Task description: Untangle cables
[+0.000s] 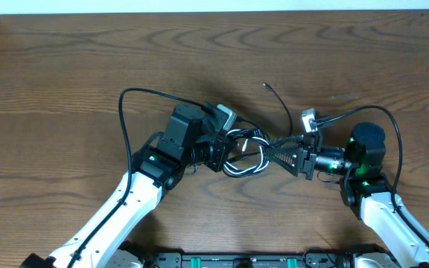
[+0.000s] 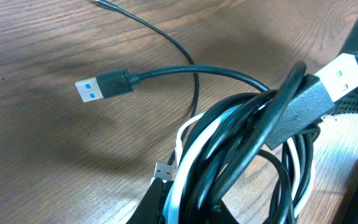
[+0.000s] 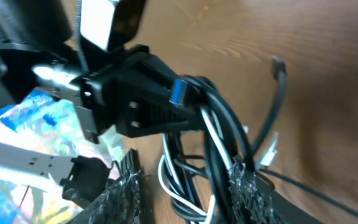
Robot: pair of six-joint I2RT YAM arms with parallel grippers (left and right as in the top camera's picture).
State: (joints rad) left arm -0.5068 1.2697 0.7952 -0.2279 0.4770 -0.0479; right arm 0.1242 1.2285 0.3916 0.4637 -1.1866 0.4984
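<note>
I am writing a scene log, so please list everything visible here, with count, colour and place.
cables: several black, one white, bundled at mid-table
USB plugs: three, one black with blue insert, free beside the bundle
grey plug: one of the three, silver tip, lying across the bundle
table: one, brown wood, under everything
left gripper: one, black, at the bundle's left
right gripper: one, black, at the bundle's right

Overhead looks straight down on the tabletop (image 1: 51,74). Both wrist views closely face the cables (image 2: 247,124) from opposite sides.
</note>
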